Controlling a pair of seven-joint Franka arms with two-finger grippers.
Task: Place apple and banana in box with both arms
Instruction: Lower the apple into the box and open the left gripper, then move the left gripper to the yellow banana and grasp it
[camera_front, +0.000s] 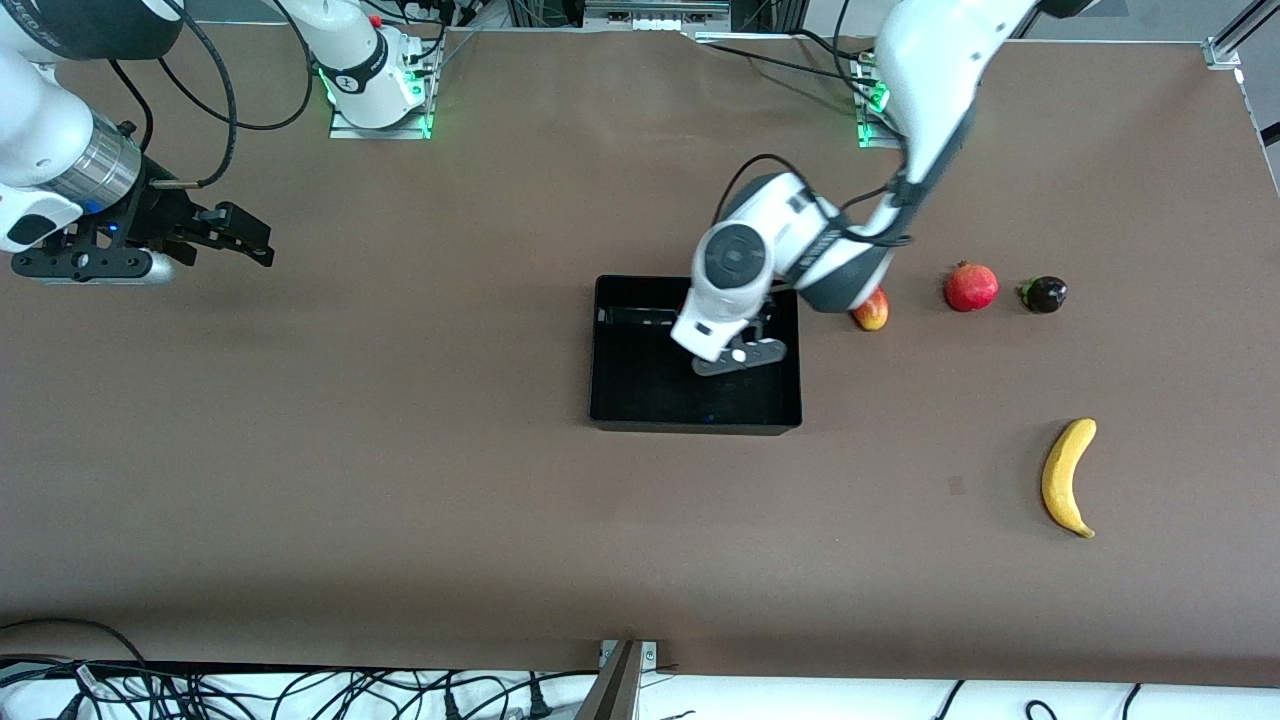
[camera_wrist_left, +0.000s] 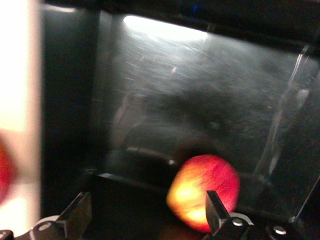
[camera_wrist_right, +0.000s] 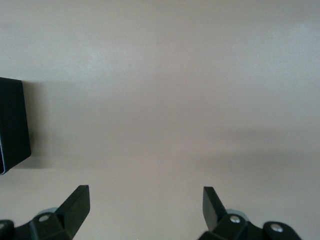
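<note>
The black box (camera_front: 640, 385) sits mid-table. My left gripper (camera_front: 745, 355) is above it, and its hand hides the apple in the front view. In the left wrist view the gripper (camera_wrist_left: 145, 200) is open. The red-and-yellow apple (camera_wrist_left: 202, 192) is inside the box (camera_wrist_left: 70, 100), not clamped. The yellow banana (camera_front: 1068, 477) lies on the table toward the left arm's end, nearer the front camera than the box. My right gripper (camera_front: 245, 235) waits open and empty over bare table at the right arm's end; its wrist view (camera_wrist_right: 145, 205) shows the box's corner (camera_wrist_right: 12, 125).
A red-yellow mango (camera_front: 871, 310) lies just outside the box, partly hidden by the left arm. A round red fruit with a crown (camera_front: 971, 287) and a dark purple fruit (camera_front: 1043, 294) lie in a row with it toward the left arm's end.
</note>
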